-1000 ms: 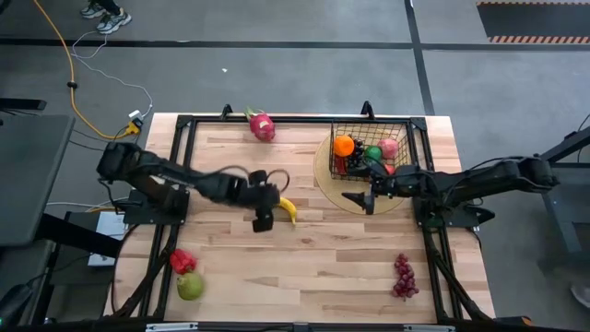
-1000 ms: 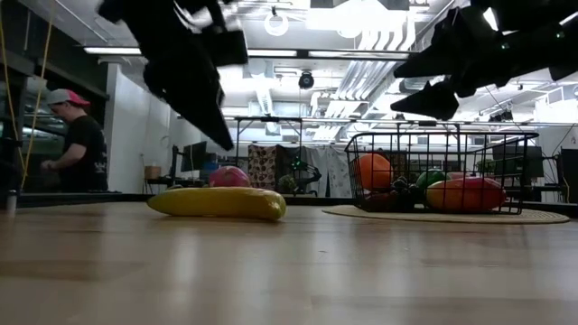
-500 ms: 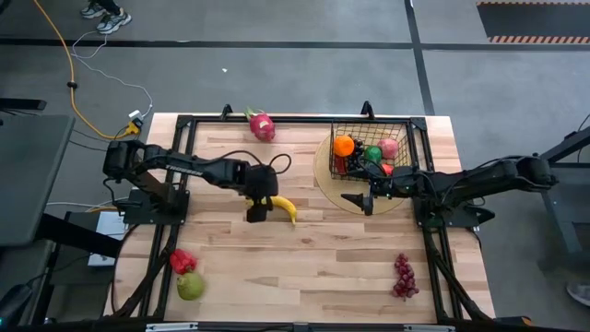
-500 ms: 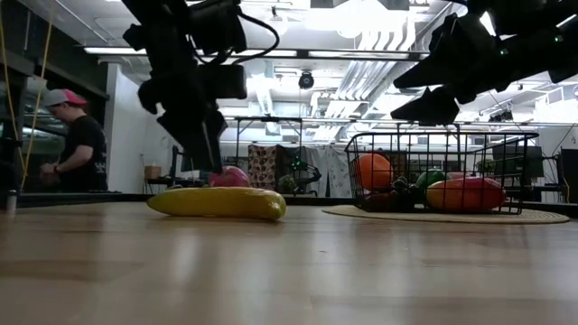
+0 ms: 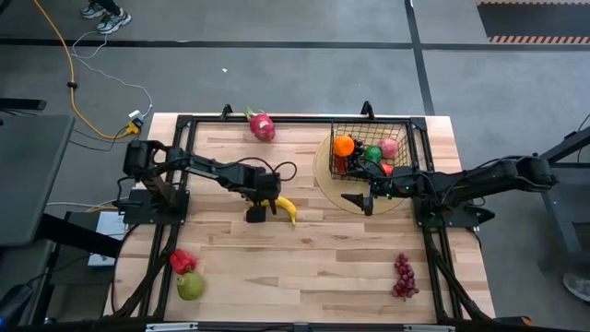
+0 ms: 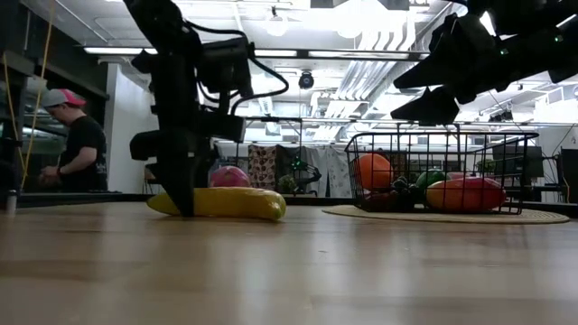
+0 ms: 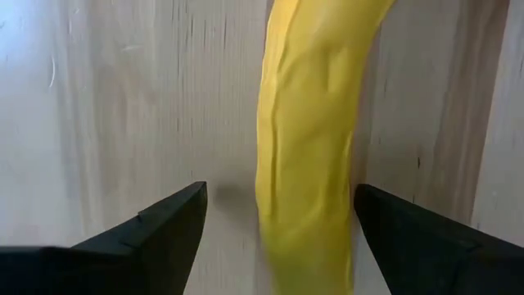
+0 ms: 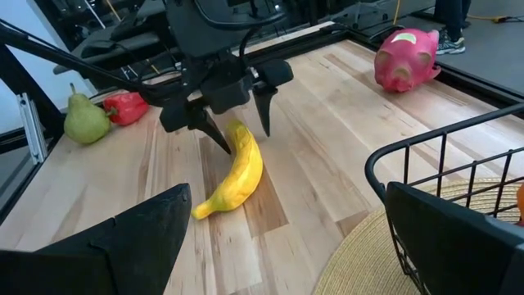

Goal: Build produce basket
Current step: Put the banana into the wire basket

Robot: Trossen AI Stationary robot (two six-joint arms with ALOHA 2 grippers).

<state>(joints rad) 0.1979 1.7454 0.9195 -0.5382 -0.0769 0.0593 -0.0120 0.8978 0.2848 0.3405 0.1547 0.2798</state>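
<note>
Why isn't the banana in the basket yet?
The banana lies on the table; the left gripper's open fingers straddle it.

one banana (image 5: 287,209), one dragon fruit (image 5: 262,125), one red pepper (image 5: 182,261), one pear (image 5: 190,287), one grape bunch (image 5: 404,276), one basket (image 5: 407,130)

This is a robotics lab or workshop: a wooden table (image 5: 304,249) in a black metal frame stands on grey concrete floor, a yellow cable (image 5: 69,78) trails across it, and exposed ceiling ducts, strip lights and a person (image 6: 77,149) at a bench fill the room behind.
</note>
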